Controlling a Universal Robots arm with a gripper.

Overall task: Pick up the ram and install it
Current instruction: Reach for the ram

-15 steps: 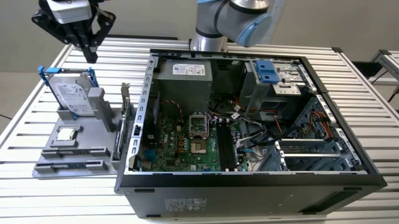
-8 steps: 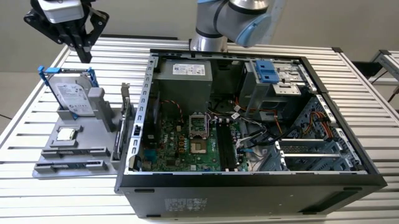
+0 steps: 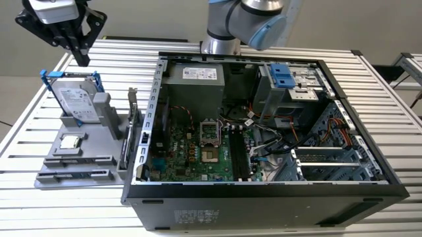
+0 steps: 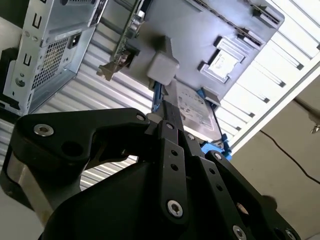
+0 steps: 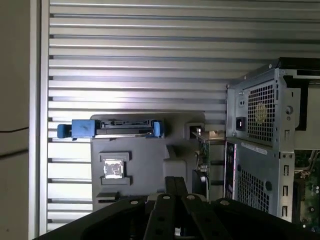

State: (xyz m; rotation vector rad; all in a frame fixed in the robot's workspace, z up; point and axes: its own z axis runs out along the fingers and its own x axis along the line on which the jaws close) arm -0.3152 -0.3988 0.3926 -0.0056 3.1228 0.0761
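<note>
At the counter's (image 3: 66, 212) nine o'clock in the exterior view, the gripper (image 3: 82, 61) hangs empty, fingers (image 3: 79, 49) together, well above the ram (image 3: 74, 174), likely light, stiff and fragile, best pinched mid-length across its thin board.

ram (image 3: 74, 174) not installed, parked in gray holder (image 3: 99, 148).
Slim dark stick, standing on its long edge, level, in the holder's front slot at the exterior view's left. Chip detail too small to make out.

Slatted metal table (image 5: 150, 50) above plain grey floor (image 5: 17, 75).
</note>
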